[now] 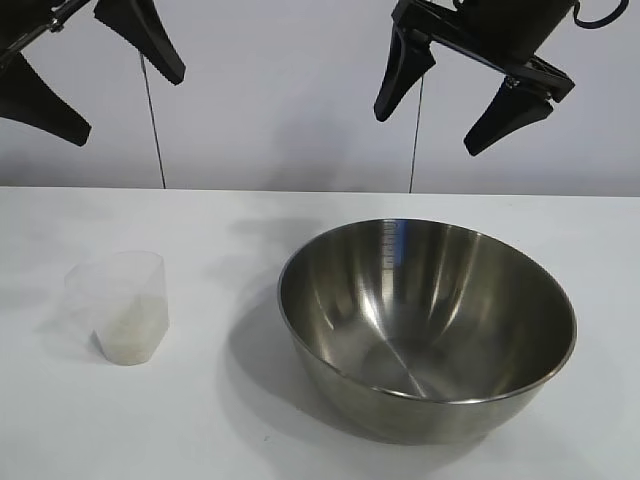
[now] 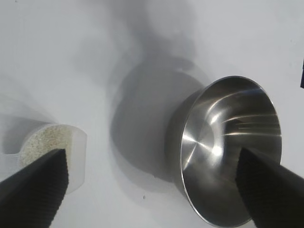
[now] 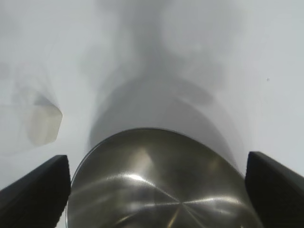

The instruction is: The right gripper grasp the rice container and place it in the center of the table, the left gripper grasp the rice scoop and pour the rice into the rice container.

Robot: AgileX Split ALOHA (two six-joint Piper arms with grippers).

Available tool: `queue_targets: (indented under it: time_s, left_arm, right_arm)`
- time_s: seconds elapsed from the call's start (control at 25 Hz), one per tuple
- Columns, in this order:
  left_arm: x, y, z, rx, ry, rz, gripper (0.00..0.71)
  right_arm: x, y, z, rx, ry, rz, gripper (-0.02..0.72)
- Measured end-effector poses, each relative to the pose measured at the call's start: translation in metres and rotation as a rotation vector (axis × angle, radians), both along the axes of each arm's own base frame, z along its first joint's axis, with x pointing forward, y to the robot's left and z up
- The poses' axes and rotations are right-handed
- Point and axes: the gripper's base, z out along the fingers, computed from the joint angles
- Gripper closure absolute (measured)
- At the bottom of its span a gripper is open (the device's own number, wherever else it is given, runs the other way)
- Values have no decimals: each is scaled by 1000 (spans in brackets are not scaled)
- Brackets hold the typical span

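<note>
The rice container (image 1: 428, 325), a big shiny steel bowl, stands empty on the white table (image 1: 200, 430), right of centre. It also shows in the left wrist view (image 2: 228, 152) and the right wrist view (image 3: 156, 185). The rice scoop (image 1: 118, 305), a frosted plastic cup holding rice (image 2: 45, 141), stands at the left; it shows faintly in the right wrist view (image 3: 43, 122). My right gripper (image 1: 440, 110) hangs open high above the bowl's far rim. My left gripper (image 1: 125, 95) hangs open high above the scoop. Neither touches anything.
Two thin dark vertical lines run down the white back wall (image 1: 300, 100) behind the table. Bare tabletop lies between scoop and bowl and along the front edge.
</note>
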Motion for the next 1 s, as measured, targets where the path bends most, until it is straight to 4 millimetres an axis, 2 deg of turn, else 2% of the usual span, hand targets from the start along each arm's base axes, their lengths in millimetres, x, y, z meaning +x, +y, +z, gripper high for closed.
queue_targets:
  time_s: [0.48, 0.76, 0.88, 1.0]
  left_arm:
    - [0, 0, 0, 0, 0, 0, 19]
    - [0, 0, 0, 0, 0, 0, 19]
    - [0, 0, 0, 0, 0, 0, 19]
    - [0, 0, 0, 0, 0, 0, 19]
  right_arm:
    - [-2, 0, -1, -9, 19, 10, 9]
    - [-11, -16, -10, -200, 123, 29, 9]
    - [-15, -19, -23, -222, 152, 21, 9]
    - [-23, -21, -49, -232, 187, 24, 9]
